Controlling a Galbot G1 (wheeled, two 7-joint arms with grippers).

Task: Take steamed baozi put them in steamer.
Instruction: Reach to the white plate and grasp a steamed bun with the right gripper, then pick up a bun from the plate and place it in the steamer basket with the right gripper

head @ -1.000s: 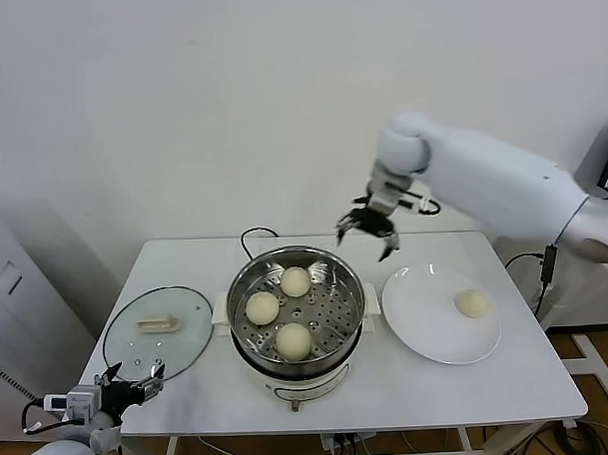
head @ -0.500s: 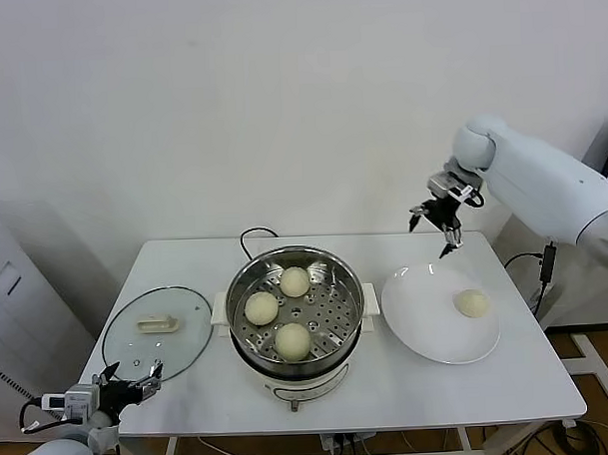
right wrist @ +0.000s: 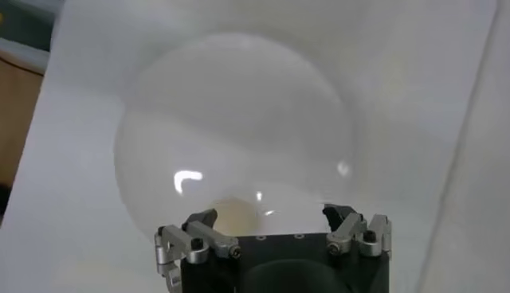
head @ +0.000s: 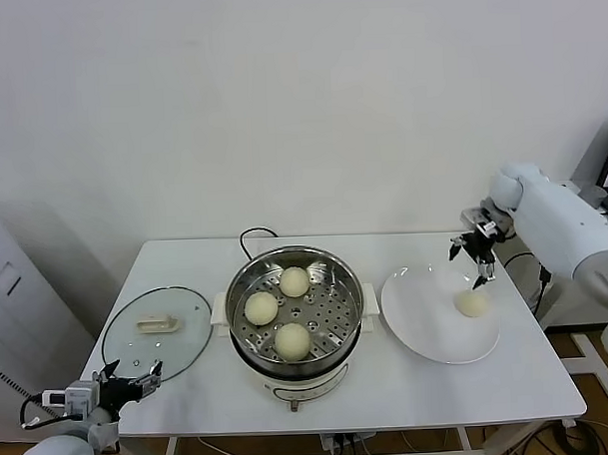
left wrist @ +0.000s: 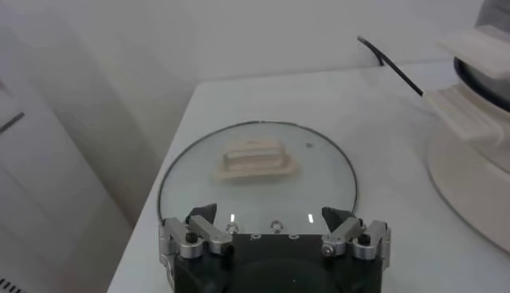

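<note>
Head view: the right gripper hangs above the last baozi on the white plate, jaws apart and empty; three baozi sit on the steamer tray. Descend centred, straddle the bun, close gently. It appears smooth, round, pale cream. Left wrist view: the left gripper, spread wide, idles at the table's edge near the glass lid. Right wrist view: the bun shows between the open fingers, partly hidden.
</note>
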